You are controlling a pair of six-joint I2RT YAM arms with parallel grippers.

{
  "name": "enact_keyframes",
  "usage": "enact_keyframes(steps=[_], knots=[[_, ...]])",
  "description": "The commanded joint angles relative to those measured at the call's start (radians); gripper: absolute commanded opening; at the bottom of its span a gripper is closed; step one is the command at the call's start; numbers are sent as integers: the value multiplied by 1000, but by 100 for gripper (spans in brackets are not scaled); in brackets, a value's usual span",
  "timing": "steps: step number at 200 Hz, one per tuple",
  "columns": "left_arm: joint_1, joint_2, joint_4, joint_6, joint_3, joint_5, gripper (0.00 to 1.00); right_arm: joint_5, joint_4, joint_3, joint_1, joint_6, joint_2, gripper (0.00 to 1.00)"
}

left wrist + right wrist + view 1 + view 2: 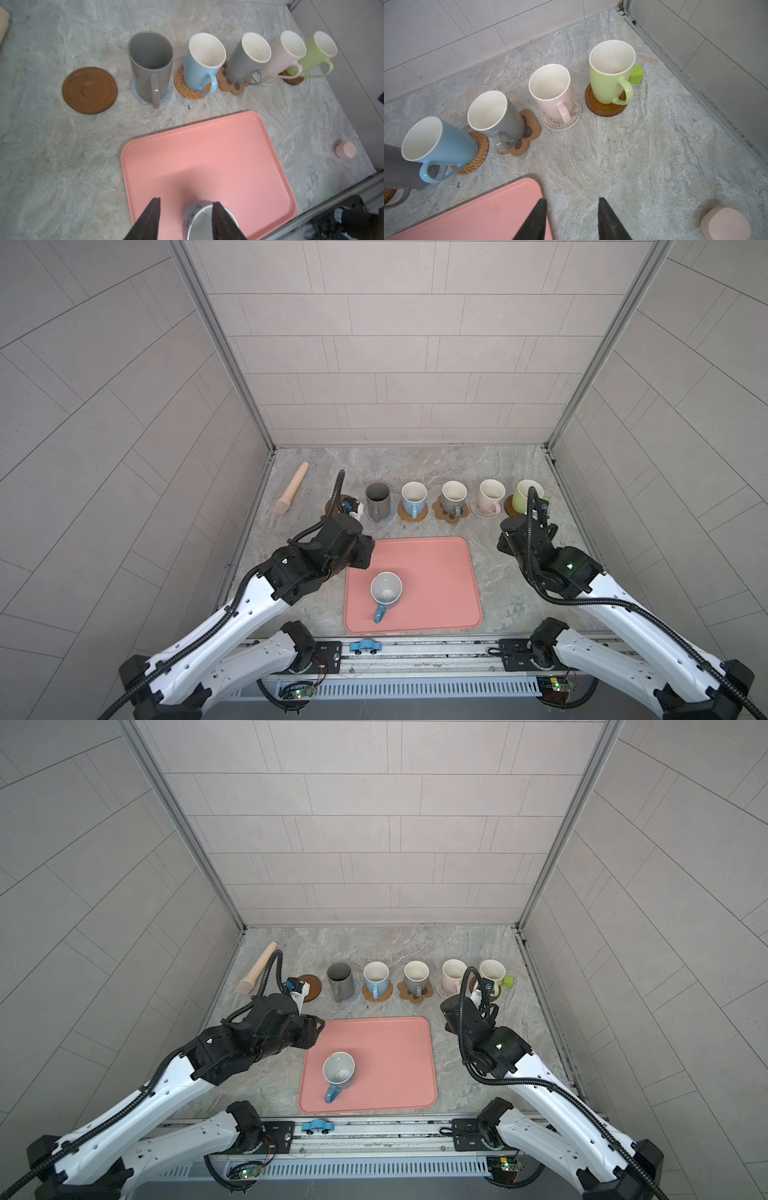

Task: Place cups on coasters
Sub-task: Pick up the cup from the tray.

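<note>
A pale grey cup with a blue handle [386, 591] stands on the pink tray [436, 572]. My left gripper [186, 201] hangs open over it, one finger above its mouth and the other outside its wall [190, 214], not touching. An empty brown wooden coaster [89, 90] lies at the row's left end. Beside it the dark grey cup [377, 499], light blue cup [414, 497], grey cup [454, 497], pink cup [491, 494] and green cup [524, 495] each stand on a coaster. My right gripper [572, 200] is open and empty above the counter by the tray's corner.
A pale wooden pestle [292, 493] lies at the back left. A small green block [636, 73] sits to the right of the green cup. A small pink disc [724, 223] rests on the counter to the right. A blue toy car [365, 646] sits on the front rail.
</note>
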Motion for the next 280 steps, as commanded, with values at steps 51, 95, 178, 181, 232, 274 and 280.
enact_keyframes(steps=[51, 95, 178, 181, 232, 274, 280], knots=[[-270, -72, -268, -178, -1, -56, 47, -30, 17, 23, -5, 15, 40, 43], [-442, -55, -295, -264, -39, -21, 46, -34, 16, 17, -4, 20, 39, 43], [-502, 80, -264, -352, -93, 50, 50, -33, 9, -3, -5, 25, 12, 43], [-502, 84, -262, -352, -92, 53, 50, -33, 10, -3, -5, 26, 12, 43], [-502, 181, -225, -327, -90, 88, 56, -31, -1, -13, -5, 38, 7, 43], [-500, 239, -213, -348, -102, 71, 56, -14, -21, -31, -5, 61, -22, 43], [-500, 245, -203, -349, -107, 60, 56, -11, -22, -37, -4, 60, -27, 43]])
